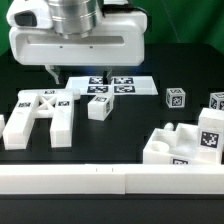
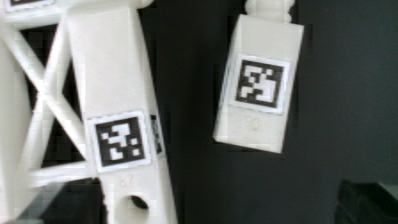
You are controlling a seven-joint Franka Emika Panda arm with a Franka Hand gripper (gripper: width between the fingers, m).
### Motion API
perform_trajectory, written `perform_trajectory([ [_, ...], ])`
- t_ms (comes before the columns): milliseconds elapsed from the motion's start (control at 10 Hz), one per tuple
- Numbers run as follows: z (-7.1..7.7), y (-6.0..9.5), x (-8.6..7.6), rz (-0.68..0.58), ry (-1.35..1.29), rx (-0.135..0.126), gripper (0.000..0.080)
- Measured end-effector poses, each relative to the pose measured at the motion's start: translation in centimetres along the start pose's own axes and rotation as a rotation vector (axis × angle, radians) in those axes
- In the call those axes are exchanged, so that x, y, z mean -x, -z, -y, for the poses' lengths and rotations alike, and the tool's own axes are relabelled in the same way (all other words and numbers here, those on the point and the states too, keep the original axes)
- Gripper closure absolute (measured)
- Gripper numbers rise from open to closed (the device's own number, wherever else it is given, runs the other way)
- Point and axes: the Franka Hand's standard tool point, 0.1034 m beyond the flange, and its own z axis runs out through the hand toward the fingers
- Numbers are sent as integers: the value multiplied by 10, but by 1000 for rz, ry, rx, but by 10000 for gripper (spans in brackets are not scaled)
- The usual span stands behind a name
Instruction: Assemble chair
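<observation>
Lying flat on the dark desk (image 1: 130, 125), toward the exterior view's left: matte white cross-braced flat plastic plate (image 1: 40, 112), tagged on its upper face.

Just beside the plate, on the exterior view's right, not touching it: short white tagged plastic bar (image 1: 99, 106). In the wrist view: plate (image 2: 107, 95) and bar (image 2: 260, 85) side by side, parted by a strip of bare desk.

Well to the exterior view's right of the plate, nearer the camera: large white notched plastic block (image 1: 185, 148).

Farther right of the plate, toward the back: small white tagged cube (image 1: 176, 97). Beyond it: another tagged white piece (image 1: 217, 103), cut by the frame edge.

Behind the plate and bar: thin flat white marker board (image 1: 118, 87).

In front of the plate, across the whole exterior view: long white rail (image 1: 110, 180).

Above the plate's far end: tool (image 1: 70, 72), released, fingers spread, grasping nothing.
</observation>
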Motion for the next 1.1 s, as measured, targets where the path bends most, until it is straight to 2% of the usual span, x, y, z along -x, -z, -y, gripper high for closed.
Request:
perform_trajectory([
  [300,3,-5,8,237,1,-8,151],
  [600,3,-8,5,430,-7,-7,151],
  [900,3,-9,2,418,-6,-5,151],
  [1000,5,-8,3,422,-71,-16,151],
  [1100,6,-8,2,423,-137,-42,151],
])
